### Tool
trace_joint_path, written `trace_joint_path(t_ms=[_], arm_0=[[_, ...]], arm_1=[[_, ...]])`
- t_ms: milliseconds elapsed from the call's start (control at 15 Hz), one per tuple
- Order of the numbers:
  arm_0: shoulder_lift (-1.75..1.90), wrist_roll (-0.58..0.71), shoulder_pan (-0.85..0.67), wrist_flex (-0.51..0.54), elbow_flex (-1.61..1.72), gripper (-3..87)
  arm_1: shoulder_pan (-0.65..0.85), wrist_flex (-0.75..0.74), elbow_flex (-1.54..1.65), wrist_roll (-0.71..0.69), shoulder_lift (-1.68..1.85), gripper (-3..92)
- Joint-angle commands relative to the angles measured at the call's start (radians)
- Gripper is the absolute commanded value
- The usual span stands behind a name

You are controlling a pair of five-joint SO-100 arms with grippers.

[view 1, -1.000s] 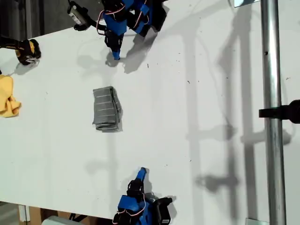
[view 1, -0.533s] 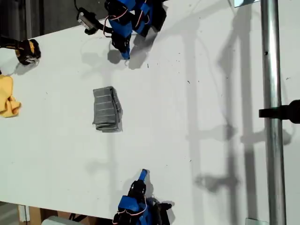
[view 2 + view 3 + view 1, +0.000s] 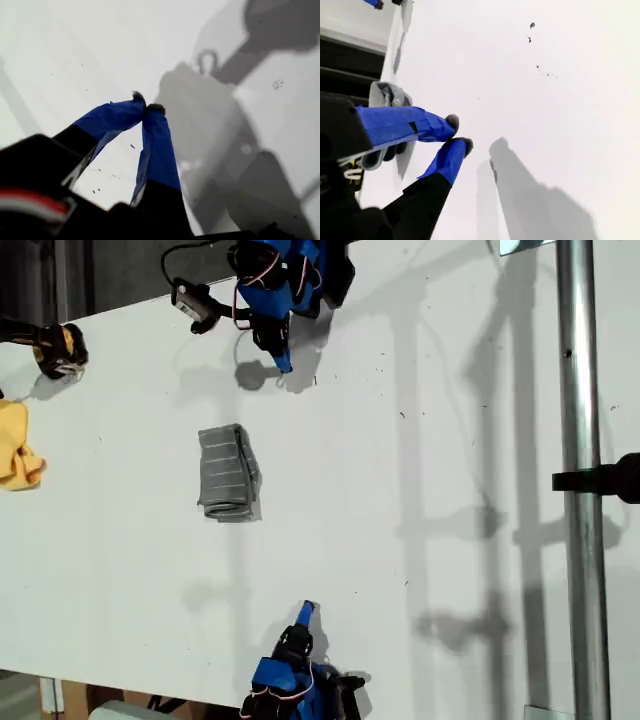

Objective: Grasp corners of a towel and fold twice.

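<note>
**Layout, from the exterior view's left to its right.** A crumpled yellow cloth [image 3: 17, 452] lies at the left edge of the white worktop [image 3: 430, 620], well apart from everything else. It is not part of the task.

The towel [image 3: 228, 475] lies left of centre. It is a small, compact grey block with its white stripes showing on top. The end towards the bottom of the exterior view is thicker and slightly untidy. Its corners are tucked into the layers and cannot be told apart.

The first gripper [image 3: 283, 364] hangs just to the right of the towel's line, near the top of that view. It is clear of the towel and over bare, speckled worktop. In its wrist view the jaws are together, tips touching, with nothing between them.

The second gripper [image 3: 305, 612] sits near the bottom edge of the exterior view, also apart from the towel. Its jaws are together and empty. Its wrist view shows the grey cloth lying beyond the fingers, untouched.

A metal pole [image 3: 580, 490] crosses the right of the exterior view.

**Progress.** The towel's small footprint and stacked layers suggest that both folds are done. Neither gripper holds cloth, and both stand off from it. The work appears finished or nearly so. At most, the bulging end could be squared up, though the fold looks acceptable as it lies.
</note>
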Motion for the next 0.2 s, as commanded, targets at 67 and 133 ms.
trace_joint_path(t_ms=[67,133], arm_0=[[0.005,0.008,-0.006,0.002,0.006,4.9],[0.005,0.008,-0.006,0.002,0.006,4.9]], arm_1=[[-0.008,0.003,-0.026,0.006,-0.005,0.6],[-0.008,0.003,-0.026,0.006,-0.005,0.6]])
